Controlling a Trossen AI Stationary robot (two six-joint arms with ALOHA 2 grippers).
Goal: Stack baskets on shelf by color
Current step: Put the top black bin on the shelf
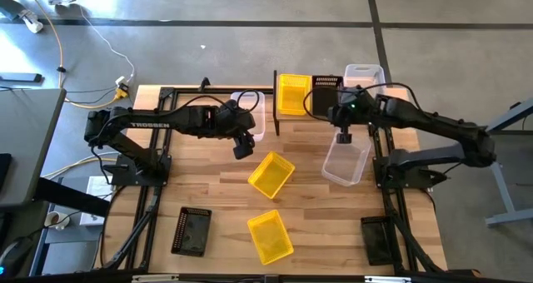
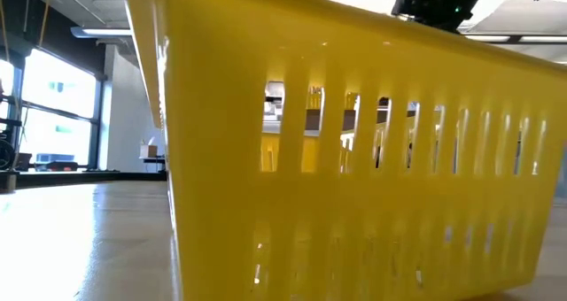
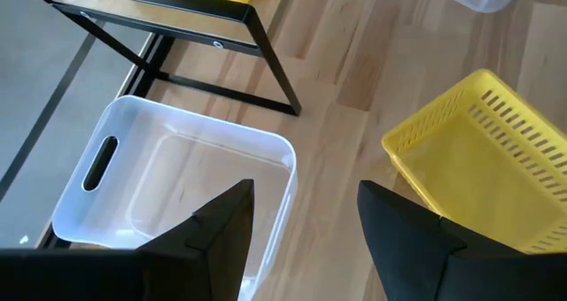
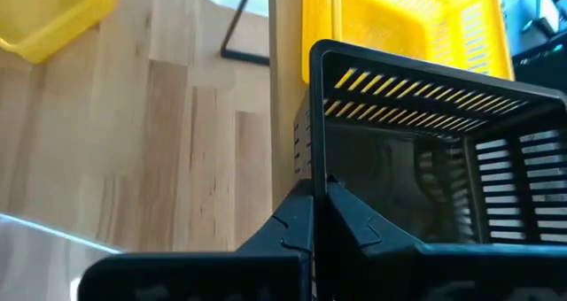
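On the shelf (image 1: 276, 108) stand a yellow basket (image 1: 293, 94) and, at the right end, a clear basket (image 1: 364, 73). A black basket (image 1: 325, 96) sits between them, with my right gripper (image 4: 319, 204) shut on it from its right side (image 1: 342, 123). My left gripper (image 1: 243, 146) hangs open above the bare table. In the left wrist view it (image 3: 306, 230) is between a white basket (image 3: 168, 177) and a yellow basket (image 3: 496, 168), touching neither. The white basket (image 1: 250, 112) stands on the table left of the shelf. My right gripper pinches the black basket's near short wall (image 4: 310, 155), close to its right-hand corner, one finger inside and one outside. The fingers slant down from the table's right and lie along that wall. The basket stays level beside the yellow one. The gripper hides whether its bottom rests on the plank.
On the table lie a clear basket (image 1: 346, 158), two yellow baskets (image 1: 271, 173) (image 1: 268, 237) and two black baskets (image 1: 191, 231) (image 1: 379, 241). The nearest yellow basket (image 2: 354, 159) fills the low view. Bare wood shows at the near left.
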